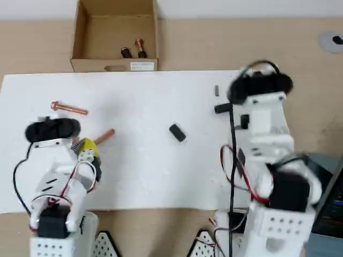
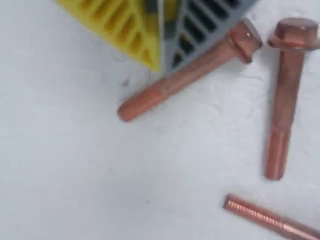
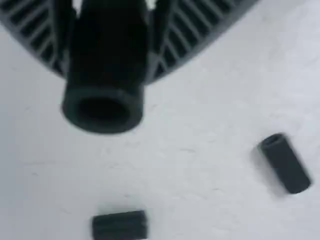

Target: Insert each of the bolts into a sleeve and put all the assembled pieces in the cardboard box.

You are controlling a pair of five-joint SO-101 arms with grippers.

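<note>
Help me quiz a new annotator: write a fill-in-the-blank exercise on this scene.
1. The right gripper is shut on a black ___.
2. The left wrist view shows ___ copper bolts on the white sheet.
3. An assembled piece already lies inside the cardboard ___.
Missing words: sleeve; three; box.

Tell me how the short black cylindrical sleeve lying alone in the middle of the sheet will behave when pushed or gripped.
The short black cylindrical sleeve lies on its round side on the flat white sheet, so a sideways nudge would probably roll it. It looks small, so it is likely light and easily knocked away. Its curved wall may slip unless it is gripped squarely across.
</note>
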